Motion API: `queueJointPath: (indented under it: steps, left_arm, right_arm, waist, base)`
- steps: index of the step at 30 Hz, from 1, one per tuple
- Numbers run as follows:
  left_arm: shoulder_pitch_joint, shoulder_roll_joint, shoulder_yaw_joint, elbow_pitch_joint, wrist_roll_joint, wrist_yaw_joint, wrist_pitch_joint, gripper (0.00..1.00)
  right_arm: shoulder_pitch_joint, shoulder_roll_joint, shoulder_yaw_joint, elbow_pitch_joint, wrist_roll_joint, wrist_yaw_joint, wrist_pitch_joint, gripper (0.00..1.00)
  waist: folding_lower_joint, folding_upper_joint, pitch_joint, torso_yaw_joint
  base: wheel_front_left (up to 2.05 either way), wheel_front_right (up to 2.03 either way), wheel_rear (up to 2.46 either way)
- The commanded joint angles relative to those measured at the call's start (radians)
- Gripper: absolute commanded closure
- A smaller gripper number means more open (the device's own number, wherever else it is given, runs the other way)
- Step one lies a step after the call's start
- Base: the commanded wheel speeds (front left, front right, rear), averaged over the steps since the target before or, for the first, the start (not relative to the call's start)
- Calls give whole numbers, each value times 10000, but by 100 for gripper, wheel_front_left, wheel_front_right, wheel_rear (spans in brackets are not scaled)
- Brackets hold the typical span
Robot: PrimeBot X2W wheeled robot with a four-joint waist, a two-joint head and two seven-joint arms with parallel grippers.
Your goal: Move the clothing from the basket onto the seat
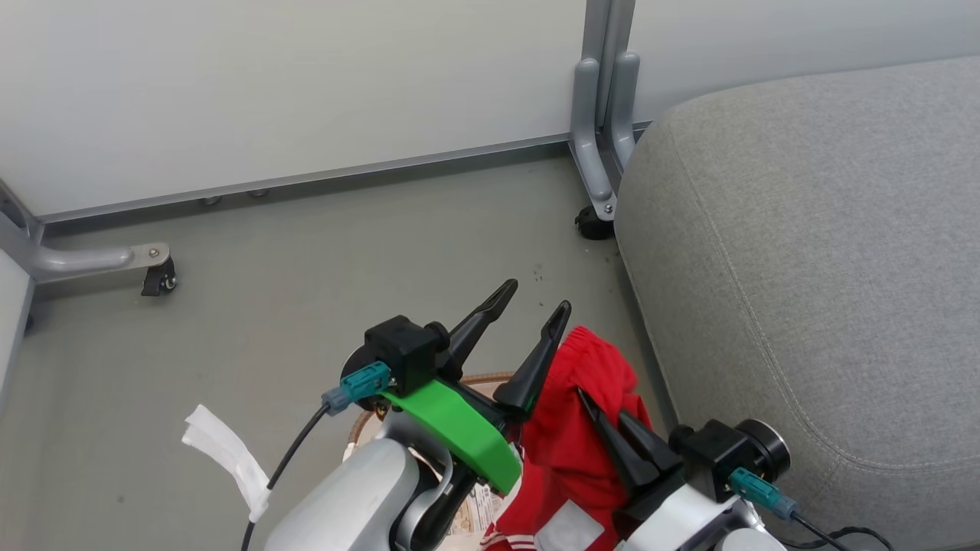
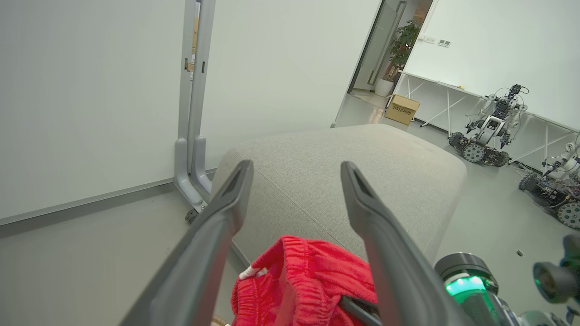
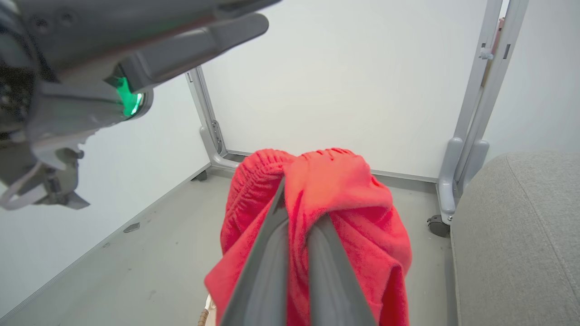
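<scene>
The clothing (image 1: 570,436): where is it right now?

Up off the floor, a bright red bunch at the near middle of the head view, just left of the seat's (image 1: 804,268) left edge. None of it lies on the grey cushion. A white panel and white stripes show at its lower end.

Who has it?

The right hand (image 1: 588,399). Its two dark fingers are pressed together with red fabric pinched between them. In the right wrist view the cloth drapes over the fingertips and hangs down on both sides.

And the left hand (image 1: 536,297)?

Spread wide, with nothing between the fingers. It sits just left of the red bunch. One finger runs right alongside the fabric, and I cannot tell whether it touches. In the left wrist view a gathered red edge shows low between the two fingers, with the seat beyond.

The basket (image 1: 496,376)?

Mostly hidden under the arms. A bit of its brown rim peeks out behind the left hand, and a paper sticker (image 1: 478,509) shows nearer. The clothing's lower end runs off the near edge of the view beside it.

Anything else around?

Grey floor (image 1: 306,306), a white panel wall (image 1: 306,92) on castors at the far side, and a white strip (image 1: 226,451) by the left arm's cable.
</scene>
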Motion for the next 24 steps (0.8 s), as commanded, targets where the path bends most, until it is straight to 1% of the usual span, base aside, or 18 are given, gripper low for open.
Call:
queueJointPath:
  steps: [1,10,19,24]
  left_arm:
    - [-106,136,-1,8,40,98,31,0]
    - [-169,221,-118,43,185,189,57,0]
    - [-280,521,-274,261,1110,598,-329,0]
    - [-25,640,-126,453,1375,627,-598,0]
  right_arm:
    - [-40,2,-36,-33,17,1,-33,100]
    - [-104,21,-47,-30,40,1,-33,100]
    - [-191,35,-116,-110,45,1,-33,100]
    - [-258,41,-395,-285,-46,1,-33,100]
  waist:
    - [0,-1,18,-6]
    - [0,-1,86,-14]
    - [0,-1,217,-111]
    - [0,-1,401,-349]
  base:
    - [0,0,0]
    - [0,0,0]
    - [0,0,0]
    - [0,0,0]
